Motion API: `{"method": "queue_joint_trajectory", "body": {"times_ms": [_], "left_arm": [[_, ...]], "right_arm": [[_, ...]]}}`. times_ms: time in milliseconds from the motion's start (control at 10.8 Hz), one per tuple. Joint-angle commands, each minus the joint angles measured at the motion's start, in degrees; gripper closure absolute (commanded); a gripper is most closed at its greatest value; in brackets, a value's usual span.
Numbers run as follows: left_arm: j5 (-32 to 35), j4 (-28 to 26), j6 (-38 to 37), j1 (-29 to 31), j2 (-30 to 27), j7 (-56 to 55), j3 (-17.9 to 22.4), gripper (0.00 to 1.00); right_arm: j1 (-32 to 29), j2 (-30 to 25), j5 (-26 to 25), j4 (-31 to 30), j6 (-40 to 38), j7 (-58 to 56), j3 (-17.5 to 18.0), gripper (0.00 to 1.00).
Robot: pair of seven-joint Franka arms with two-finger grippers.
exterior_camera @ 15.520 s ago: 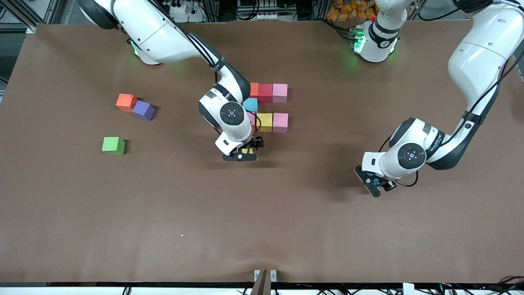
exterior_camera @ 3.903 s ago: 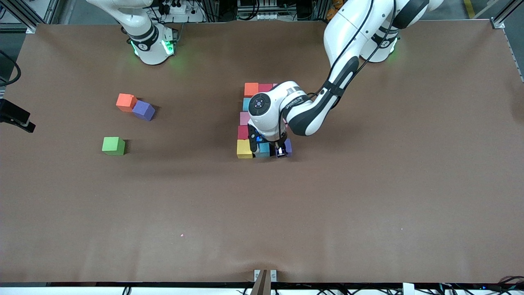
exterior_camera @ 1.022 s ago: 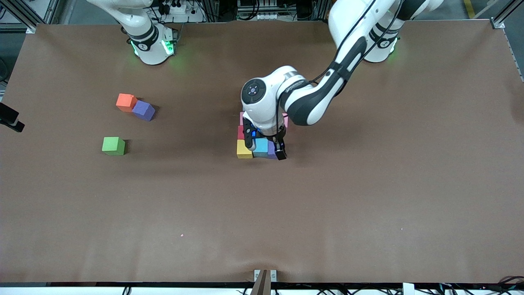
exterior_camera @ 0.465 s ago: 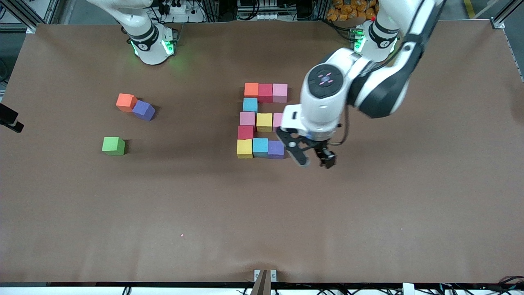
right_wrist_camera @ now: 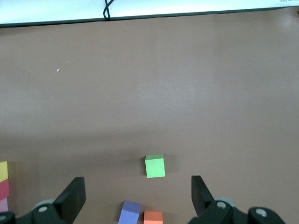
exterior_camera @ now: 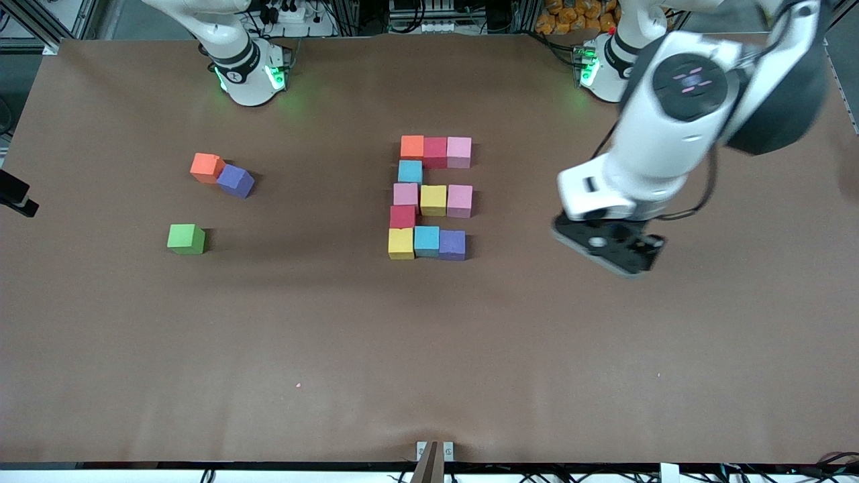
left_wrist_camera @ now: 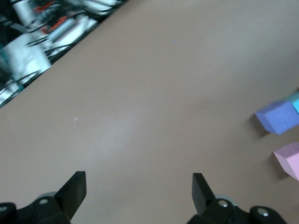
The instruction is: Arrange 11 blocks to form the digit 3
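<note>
Multicoloured blocks (exterior_camera: 431,199) beside raised left end effector (exterior_camera: 614,245)

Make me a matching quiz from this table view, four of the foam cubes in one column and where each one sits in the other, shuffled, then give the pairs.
Things
1. green foam cube
2. loose purple foam cube
3. light blue foam cube
4. yellow foam cube

Places
A. corner of the figure's row nearest the front camera
B. single link under the farthest row
C. touching the loose orange foam cube
D. alone, toward the right arm's end

Pairs: 1-D, 2-C, 3-B, 4-A
</note>
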Motion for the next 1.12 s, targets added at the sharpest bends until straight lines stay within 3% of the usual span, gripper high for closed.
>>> {"method": "queue_joint_trajectory", "body": {"times_ms": [0,279,465,558,1022], "left_arm": [[-1.4,-3.1,-3.2,1.6,-5.8,-8.3,0.2,0.00],[-6.0,-7.3,-6.9,6.1,-11.5,-20.5,0.2,0.00],[-8.3,-11.0,-7.0,9.5,-16.7,-21.3,0.8,0.00],[-8.2,-11.6,-7.2,9.4,-18.2,-21.4,3.1,0.00],[-12.5,-10.9,-9.1,9.5,-18.0,-21.3,7.9,0.00]], "right_arm": [[0.6,0.0,-2.0,0.2,-0.3,0.2,0.3,0.00],[0.7,0.0,-2.1,0.2,-0.3,0.4,0.3,0.00],[0.8,0.0,-1.9,-0.1,-0.6,0.6,0.3,0.00],[0.9,0.0,-1.9,-0.1,-0.8,0.6,0.3,0.00],[0.7,0.0,-1.3,-0.2,-0.9,0.6,0.3,0.00]]}}
